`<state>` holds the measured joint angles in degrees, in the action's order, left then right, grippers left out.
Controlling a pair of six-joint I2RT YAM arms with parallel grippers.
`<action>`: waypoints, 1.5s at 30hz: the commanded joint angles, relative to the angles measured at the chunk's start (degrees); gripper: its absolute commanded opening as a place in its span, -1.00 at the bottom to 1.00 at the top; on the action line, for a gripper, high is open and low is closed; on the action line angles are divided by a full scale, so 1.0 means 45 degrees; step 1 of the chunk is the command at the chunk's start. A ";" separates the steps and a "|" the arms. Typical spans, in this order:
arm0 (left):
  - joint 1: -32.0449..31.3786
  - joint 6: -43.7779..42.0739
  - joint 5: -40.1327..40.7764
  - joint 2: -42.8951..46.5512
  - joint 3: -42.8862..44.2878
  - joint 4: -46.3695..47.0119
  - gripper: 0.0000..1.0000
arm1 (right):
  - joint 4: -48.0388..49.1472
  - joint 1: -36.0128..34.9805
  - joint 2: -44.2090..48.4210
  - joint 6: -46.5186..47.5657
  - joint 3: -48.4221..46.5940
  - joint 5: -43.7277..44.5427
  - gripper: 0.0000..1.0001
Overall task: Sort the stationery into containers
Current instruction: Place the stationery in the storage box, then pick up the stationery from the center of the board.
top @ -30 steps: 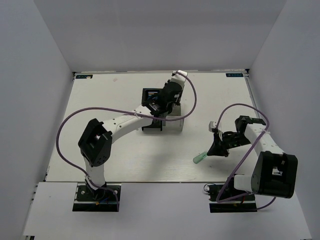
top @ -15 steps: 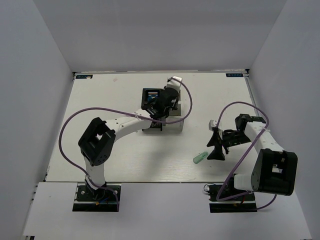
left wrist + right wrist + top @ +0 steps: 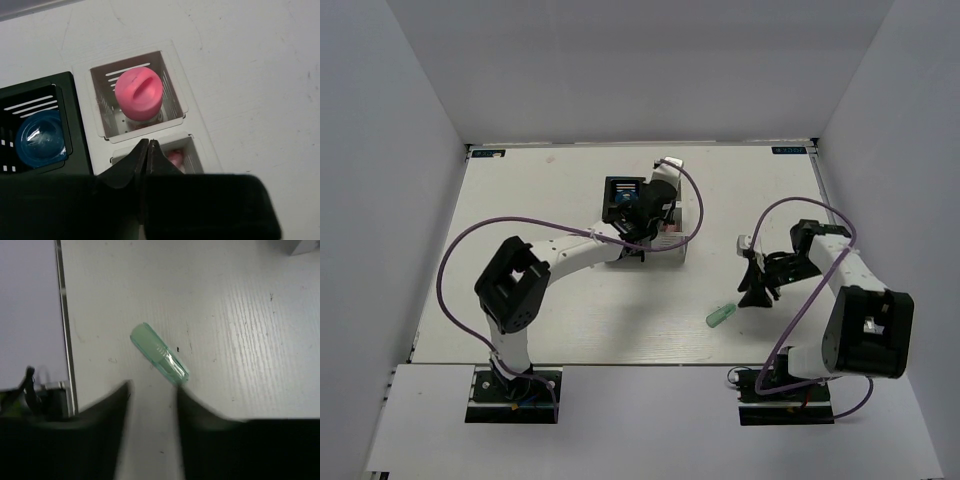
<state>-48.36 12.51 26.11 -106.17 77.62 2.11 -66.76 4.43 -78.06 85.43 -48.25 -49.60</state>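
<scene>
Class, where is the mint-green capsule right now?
In the top view, the mint-green capsule lies on the right side of the table, just left of the right claw, well apart from the organisers.

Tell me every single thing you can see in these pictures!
mint-green capsule piece: one, mint green, lying on the table
pink tube: one, pink, in one white organiser cell
small pink piece: one, pink, in the other white cell, partly hidden
blue pot: one, blue, in a black organiser cell
white organiser: one, white, beside the black one
black organiser: one, black
table: one, white
left pincer: black, shut, over the organisers
right pincer: black, open, by the capsule
</scene>
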 commanded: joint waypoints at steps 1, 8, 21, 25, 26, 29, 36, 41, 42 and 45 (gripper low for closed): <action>-0.0327 -0.0085 -0.0040 0.1444 0.0151 0.0004 -0.79 | -0.1757 -0.0046 -0.1298 0.3651 -0.1381 0.0534 -0.49; -0.1655 -0.0438 -0.0450 0.4742 -0.0412 -0.3531 0.08 | -0.0444 -0.0592 -0.1677 0.8963 -0.0549 0.1999 0.04; -0.1871 0.2003 0.1384 1.4548 -0.7658 -0.9702 0.39 | 0.3249 -0.3736 -0.1871 0.6840 0.0721 0.3541 0.16; -0.1871 0.2511 0.2009 1.6166 -0.8421 -1.0798 0.42 | 0.3546 -0.4711 -0.1930 0.6095 0.0917 0.3971 0.19; -0.1852 0.2570 0.2146 1.6345 -0.8596 -1.1033 0.42 | 0.3605 -0.4849 -0.1853 0.6017 0.1072 0.4011 0.19; -0.1851 0.2707 0.2498 1.7301 -0.8870 -1.1386 0.42 | 0.4755 -0.5552 -0.1735 0.5255 0.1618 0.4577 0.19; -0.1832 0.3118 0.2811 1.8456 -0.9574 -1.1875 0.44 | 0.4875 -0.6706 -0.1852 0.4298 0.2245 0.5964 -0.43; -0.1851 0.3293 0.2870 1.8945 -0.9711 -1.2187 0.44 | 0.4895 -0.7115 -0.1540 0.3498 0.2579 0.6589 -0.96; -0.1851 0.3390 0.2870 1.9080 -0.9711 -1.2284 0.44 | 0.4740 -0.7136 -0.1346 0.3090 0.2481 0.6609 -1.00; -0.1851 0.3430 0.2890 1.9314 -0.9905 -1.2441 0.44 | 0.4504 -0.7292 -0.0584 0.1201 0.1233 0.6103 -1.00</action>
<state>-56.77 26.92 37.78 -20.27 34.04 -52.47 -47.03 -27.46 -81.38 98.89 -41.12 -25.36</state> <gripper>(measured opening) 0.720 0.309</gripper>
